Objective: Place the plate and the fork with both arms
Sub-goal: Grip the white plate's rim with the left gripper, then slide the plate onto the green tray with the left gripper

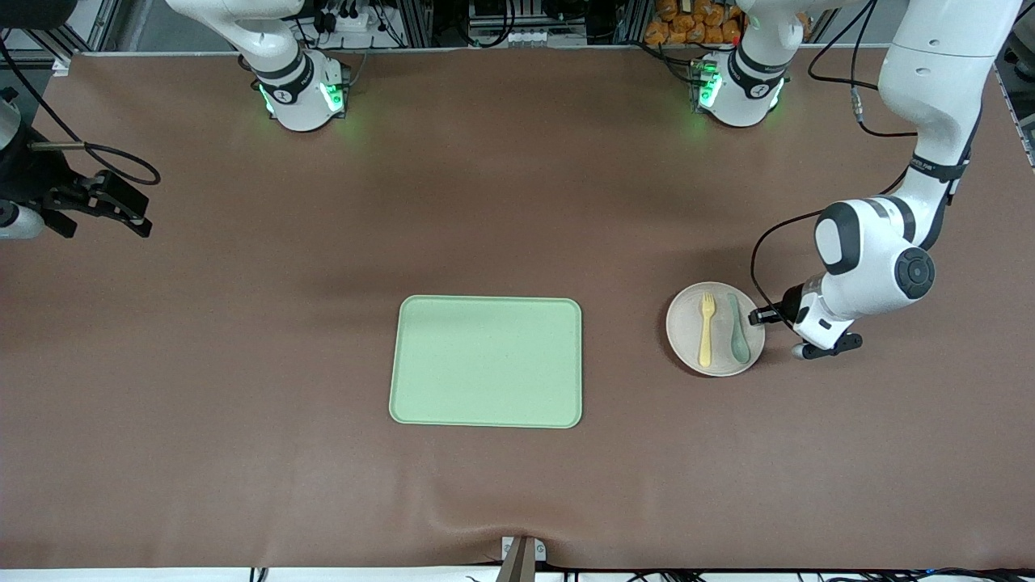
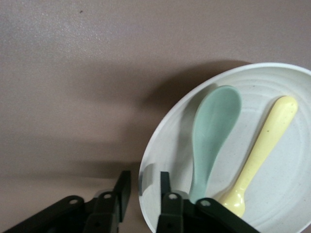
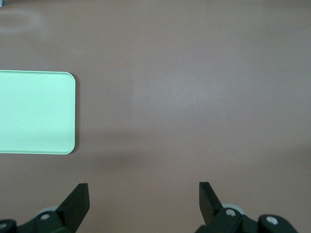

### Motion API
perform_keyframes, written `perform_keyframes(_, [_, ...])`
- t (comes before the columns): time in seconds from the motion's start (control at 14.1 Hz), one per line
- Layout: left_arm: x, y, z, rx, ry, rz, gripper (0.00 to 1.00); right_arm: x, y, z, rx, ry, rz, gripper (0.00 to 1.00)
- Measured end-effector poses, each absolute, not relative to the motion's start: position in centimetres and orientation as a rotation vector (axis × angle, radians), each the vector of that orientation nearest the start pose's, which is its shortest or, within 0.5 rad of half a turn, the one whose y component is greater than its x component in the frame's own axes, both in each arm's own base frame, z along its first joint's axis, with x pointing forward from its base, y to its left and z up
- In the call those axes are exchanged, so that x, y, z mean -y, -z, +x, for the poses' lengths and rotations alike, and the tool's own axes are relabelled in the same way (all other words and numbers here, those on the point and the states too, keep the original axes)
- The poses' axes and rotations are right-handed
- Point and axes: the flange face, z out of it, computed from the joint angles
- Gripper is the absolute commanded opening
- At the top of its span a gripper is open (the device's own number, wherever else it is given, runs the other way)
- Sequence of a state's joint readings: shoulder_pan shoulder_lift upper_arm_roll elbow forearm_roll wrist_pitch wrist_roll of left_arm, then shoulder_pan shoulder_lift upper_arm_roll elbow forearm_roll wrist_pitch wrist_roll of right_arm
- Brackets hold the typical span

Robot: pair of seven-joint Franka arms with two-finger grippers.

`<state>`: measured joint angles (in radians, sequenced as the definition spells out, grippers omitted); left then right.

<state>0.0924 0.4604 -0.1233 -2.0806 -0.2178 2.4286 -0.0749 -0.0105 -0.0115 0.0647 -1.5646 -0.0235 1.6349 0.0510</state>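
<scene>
A matte brown mat with a faint leathery grain covers the table (image 1: 242, 364). On it, about midway between the arms' ends, lies the tray (image 1: 486, 361), a flat light green rectangle with rounded corners and a low raised lip, its surface finely speckled.

Toward the left arm's end of the table sits the plate (image 1: 687, 327), a small round pale beige disc of speckled plastic with a shallow rim. On it lie two utensils side by side: the fork (image 1: 707, 327), smooth pale yellow plastic with short tines, and a spoon (image 1: 737, 327), muted green with a broad oval bowl.

The left gripper (image 2: 141, 187) is low at the plate's edge, its black fingers (image 2: 165, 182) straddling the rim with a narrow gap, one inside and one outside; whether they press the rim cannot be told.

The right gripper (image 3: 144, 199) waits above the bare mat at the right arm's end, its jaws spread wide.
</scene>
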Motion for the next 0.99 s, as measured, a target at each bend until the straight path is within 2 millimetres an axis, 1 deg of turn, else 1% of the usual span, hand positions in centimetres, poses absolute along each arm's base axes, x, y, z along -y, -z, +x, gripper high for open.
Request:
perform_keyframes(0.35, [2.1, -19.8, 57.7, 0.366, -0.193, -3.301, 0.0, -2.8, -64.0, 55.7, 0.006, 0.131, -3.159, 1.0])
perform_keyframes(0.5, [3.1, -20.4, 58.2, 0.34, -0.166, -3.314, 0.0, -2.8, -64.0, 55.7, 0.006, 0.131, -3.159, 1.0])
perform_keyframes(0.57, [3.9, -21.2, 58.8, 0.316, -0.14, -3.326, 0.0, -2.8, -64.0, 55.7, 0.006, 0.131, -3.159, 1.0])
perform_keyframes(0.64, [5.2, -22.2, 59.5, 0.281, -0.106, -3.342, 0.0, -2.8, -64.0, 55.7, 0.006, 0.131, -3.159, 1.0])
perform_keyframes(0.78, [8.3, -25.1, 61.1, 0.194, -0.047, -3.379, 0.0, -2.8, -64.0, 55.7, 0.006, 0.131, -3.159, 1.0])
perform_keyframes(0.99, [13.0, -30.6, 63.7, 0.053, 0.036, -3.425, 0.0, -2.8, -64.0, 55.7, 0.006, 0.131, -3.159, 1.0])
